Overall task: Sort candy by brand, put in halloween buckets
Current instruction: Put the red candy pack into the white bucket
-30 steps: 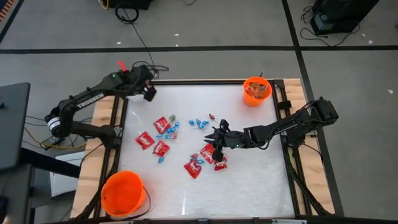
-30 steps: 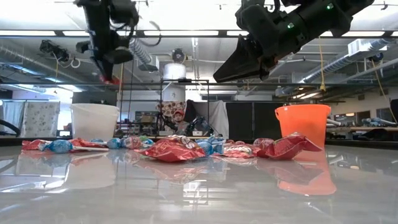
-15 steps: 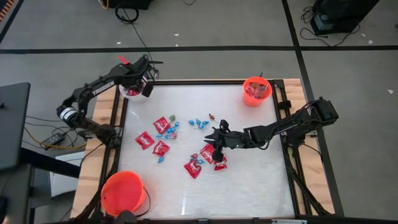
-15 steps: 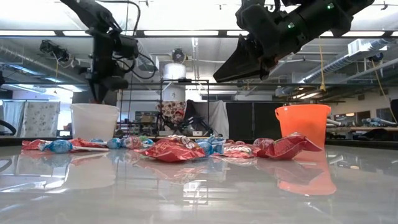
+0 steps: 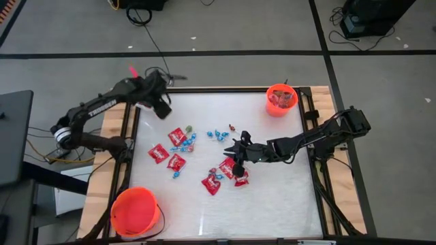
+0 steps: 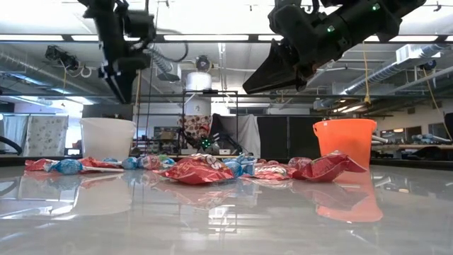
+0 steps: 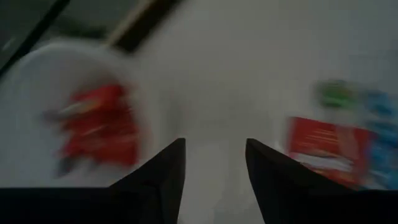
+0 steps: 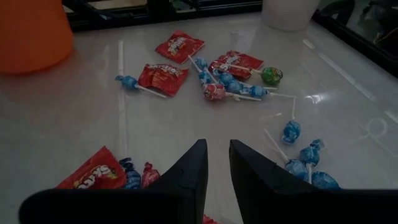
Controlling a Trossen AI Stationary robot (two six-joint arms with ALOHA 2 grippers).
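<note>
Candy lies loose mid-table: red packets (image 5: 176,162), small blue pieces (image 5: 218,134) and lollipops on sticks (image 8: 214,92). My left gripper (image 5: 163,109) hangs open above the table's far left corner, beside the white bucket (image 7: 74,81), which holds red packets (image 7: 99,127). In the high view my left arm hides that bucket. My right gripper (image 5: 237,155) hovers over the candy pile, its fingers (image 8: 186,171) a narrow gap apart with nothing between them. A small orange bucket (image 5: 281,99) with candy stands at the far right, and a larger orange one (image 5: 135,211) at the near left.
A red packet (image 7: 323,146) with a green piece beside it lies on the table just past my left gripper. Black frame rails (image 5: 129,136) run along the table's left and right edges. Bare tabletop (image 5: 272,204) stretches along the near side.
My left gripper, which held a red packet a second ago, swung out over the white bucket, opened and let the packet go. It has since come back toward the table's middle and turned. My right arm has kept still.
</note>
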